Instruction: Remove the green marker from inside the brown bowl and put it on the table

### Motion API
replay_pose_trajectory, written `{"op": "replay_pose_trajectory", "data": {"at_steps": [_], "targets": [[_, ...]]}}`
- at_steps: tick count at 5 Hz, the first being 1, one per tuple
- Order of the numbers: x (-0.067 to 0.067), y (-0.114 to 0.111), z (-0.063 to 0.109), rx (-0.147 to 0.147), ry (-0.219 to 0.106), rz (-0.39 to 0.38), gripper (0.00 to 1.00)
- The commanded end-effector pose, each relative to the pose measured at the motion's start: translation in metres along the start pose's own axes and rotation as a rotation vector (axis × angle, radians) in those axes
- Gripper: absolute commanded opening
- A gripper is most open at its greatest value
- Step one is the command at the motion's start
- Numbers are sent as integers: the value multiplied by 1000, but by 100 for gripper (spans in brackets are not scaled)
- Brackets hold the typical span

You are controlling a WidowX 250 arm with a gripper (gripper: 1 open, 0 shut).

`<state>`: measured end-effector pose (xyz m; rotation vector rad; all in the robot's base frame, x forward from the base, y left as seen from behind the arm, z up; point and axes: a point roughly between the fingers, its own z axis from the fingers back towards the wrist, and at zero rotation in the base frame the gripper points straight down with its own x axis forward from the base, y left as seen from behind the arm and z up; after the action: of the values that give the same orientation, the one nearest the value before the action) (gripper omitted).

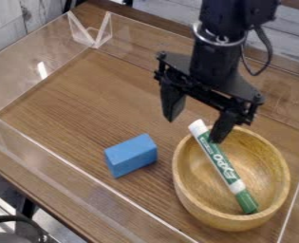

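A black robot pincer (197, 112), fingers spread wide (grasping nothing), hangs over the far rim of a round light-brown wooden bowl (270, 195) holding a white green-capped marker (223, 169) on the dark wood-grain desk (88, 100).

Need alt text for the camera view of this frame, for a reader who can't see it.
An open black gripper points down over the white end of a green marker lying in a brown bowl. A blue block sits left of the bowl on the table.

Black cylindrical wrist, black gripper (198, 112) with 2 fingers, dark cables
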<state>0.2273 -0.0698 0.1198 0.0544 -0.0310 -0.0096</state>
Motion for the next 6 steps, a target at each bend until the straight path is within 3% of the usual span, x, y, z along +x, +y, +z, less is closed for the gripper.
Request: {"op": "replay_pose_trajectory", "data": {"at_steps": [1,6], "targets": [[3,-7,3,-20,-37,10,100],[-2,-28,-21,-61,-43,35,100]]}}
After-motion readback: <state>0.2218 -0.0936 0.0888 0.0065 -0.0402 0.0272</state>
